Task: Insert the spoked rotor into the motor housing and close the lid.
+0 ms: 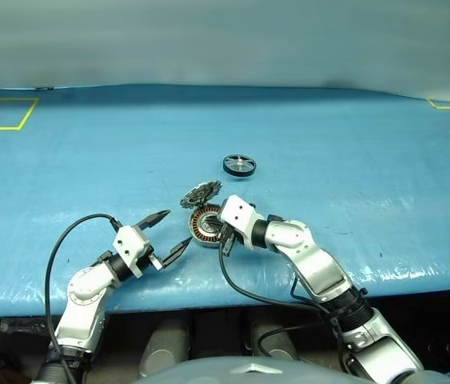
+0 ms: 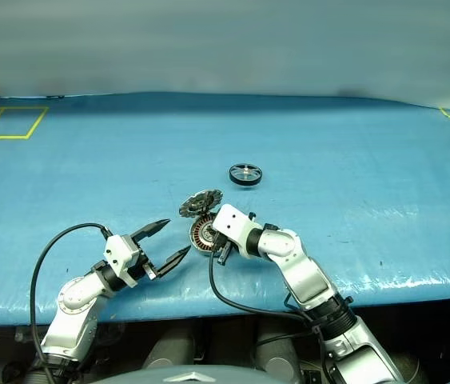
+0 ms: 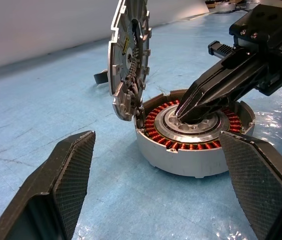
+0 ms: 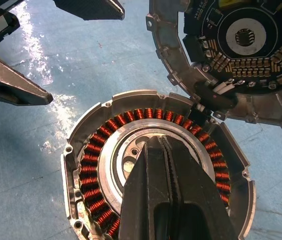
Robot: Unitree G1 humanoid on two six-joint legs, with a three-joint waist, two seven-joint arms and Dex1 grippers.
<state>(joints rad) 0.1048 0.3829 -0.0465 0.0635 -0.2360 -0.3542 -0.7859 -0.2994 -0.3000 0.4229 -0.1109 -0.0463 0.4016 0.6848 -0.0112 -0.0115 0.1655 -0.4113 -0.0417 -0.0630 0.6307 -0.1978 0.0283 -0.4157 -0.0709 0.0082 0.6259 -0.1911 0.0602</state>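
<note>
Pressed-together right gripper (image 4: 160, 145) inside motor housing (image 3: 196, 152), lid (image 3: 126, 60) upright, left gripper (image 1: 165, 234) spread, spoked rotor (image 1: 239, 165) apart

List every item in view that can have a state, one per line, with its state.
Round silver motor housing with copper windings: open, no rotor inside, resting on the blue table.
Toothed silver-grey lid: swung up, standing on edge at the housing's rim.
Black-rimmed spoked rotor: lying flat on the table, apart from the housing.
Left gripper: open, empty, beside the housing.
Right gripper: shut, tips at the housing's centre hub.
</note>
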